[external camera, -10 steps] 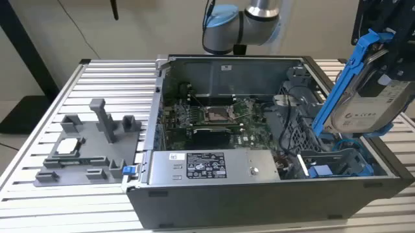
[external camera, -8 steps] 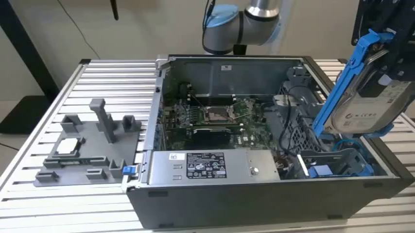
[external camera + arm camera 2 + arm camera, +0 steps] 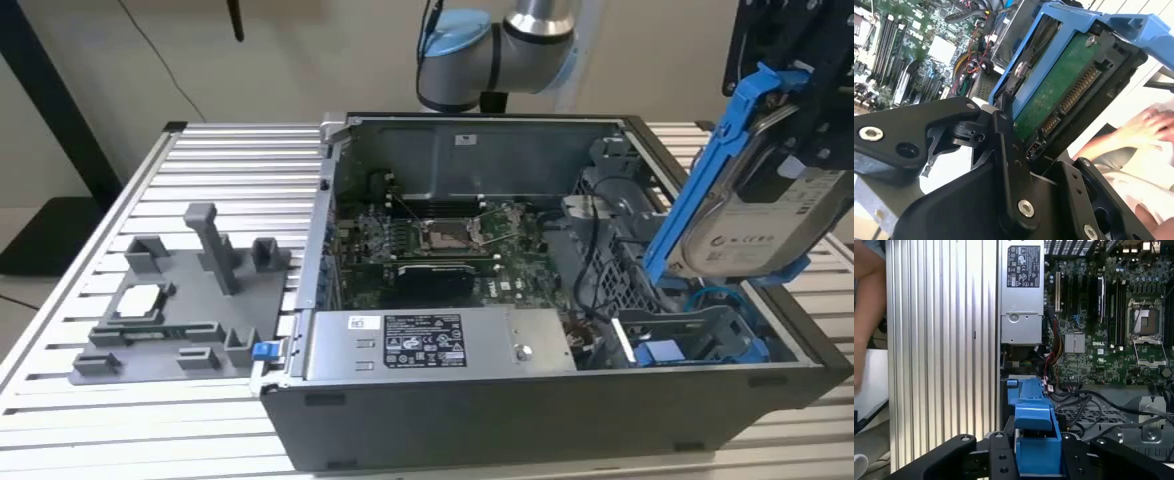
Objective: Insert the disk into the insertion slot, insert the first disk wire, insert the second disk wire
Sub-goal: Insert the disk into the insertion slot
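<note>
Above insertion slot (image 3: 694,338), disk (image 3: 750,222) tilted in hand (image 3: 1036,456), edges in open air

A black-and-white sticker (image 3: 423,342) lies on the grey box (image 3: 534,348) in the lower middle of the exterior view. It carries dense small print and a row of round marks, too fine to read there. In the first wrist view the same sticker shows blocks of text and symbols, also too fine to read. Just beside it, toward the exterior view's left, sits a small white sticker (image 3: 363,322) with a dark square code. A white label (image 3: 763,238) on the disk (image 3: 781,195), at the exterior view's right, bears grey circular marks and faint lines. A tiny white tag (image 3: 466,139) sits on the case's back wall. In the first wrist view, a short white word (image 3: 1099,343) is printed on the green circuit board (image 3: 1089,362).
</note>
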Motion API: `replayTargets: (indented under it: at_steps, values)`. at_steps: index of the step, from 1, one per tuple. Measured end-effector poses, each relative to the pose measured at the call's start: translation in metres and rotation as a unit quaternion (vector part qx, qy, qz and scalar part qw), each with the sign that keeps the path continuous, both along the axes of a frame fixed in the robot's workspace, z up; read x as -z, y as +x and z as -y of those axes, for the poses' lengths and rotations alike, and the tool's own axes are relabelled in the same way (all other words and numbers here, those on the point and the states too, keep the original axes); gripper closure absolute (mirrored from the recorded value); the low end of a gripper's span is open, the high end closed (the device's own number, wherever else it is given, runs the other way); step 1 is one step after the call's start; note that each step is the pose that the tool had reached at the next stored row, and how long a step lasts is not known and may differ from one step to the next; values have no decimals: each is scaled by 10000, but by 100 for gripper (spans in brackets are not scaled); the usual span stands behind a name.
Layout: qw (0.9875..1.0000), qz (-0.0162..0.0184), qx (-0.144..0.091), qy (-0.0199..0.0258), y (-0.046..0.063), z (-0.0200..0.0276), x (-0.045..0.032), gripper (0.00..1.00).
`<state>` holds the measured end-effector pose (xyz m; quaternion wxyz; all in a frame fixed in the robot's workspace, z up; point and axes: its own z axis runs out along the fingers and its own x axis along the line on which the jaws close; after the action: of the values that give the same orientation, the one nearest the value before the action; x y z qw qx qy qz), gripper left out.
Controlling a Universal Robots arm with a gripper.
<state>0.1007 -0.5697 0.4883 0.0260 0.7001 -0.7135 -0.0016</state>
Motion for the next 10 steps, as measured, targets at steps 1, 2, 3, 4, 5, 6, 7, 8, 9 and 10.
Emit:
replayTargets:
  at_steps: [1, 2, 3, 4, 5, 6, 7, 8, 9, 10]
  values:
    - [10000, 0, 0, 5, 0, 0, 8, 100]
    - [10000, 0, 0, 10, 0, 1, 16, 100]
    - [10000, 0, 0, 16, 0, 1, 24, 100]
    - [10000, 0, -1, 20, 1, 1, 32, 100]
    - [10000, 0, -1, 24, 1, 0, 43, 100]
    - [10000, 0, 0, 32, 1, 1, 54, 100]
    - [10000, 0, -1, 45, 2, 1, 67, 100]
    - [10000, 0, -1, 64, 3, 1, 79, 100]
    - [10000, 0, -1, 88, 3, 1, 88, 100]
    - [9999, 0, -1, 118, 3, 1, 99, 100]
